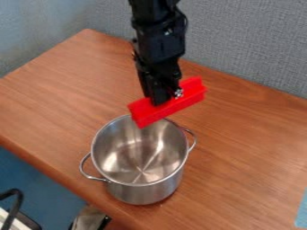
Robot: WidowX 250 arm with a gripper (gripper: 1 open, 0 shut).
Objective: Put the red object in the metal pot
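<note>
The black robot gripper [159, 87] is pointing down and is clamping the long bright red rectangular bar [168, 101] around its middle. The bar is hanging tilted in the air, its lower left end just over the far rim of the shiny round stainless-steel pot [140, 159]. The pot is standing upright on the brown wooden table [48, 85].

You see the red object [168, 100], a long plain bright-red bar, tilted with its upper end toward 2 o'clock, hanging above the far rim of the metal pot [140, 160]. The pot stands upright, shiny, loop handles at 2 and 8 o'clock.
</note>
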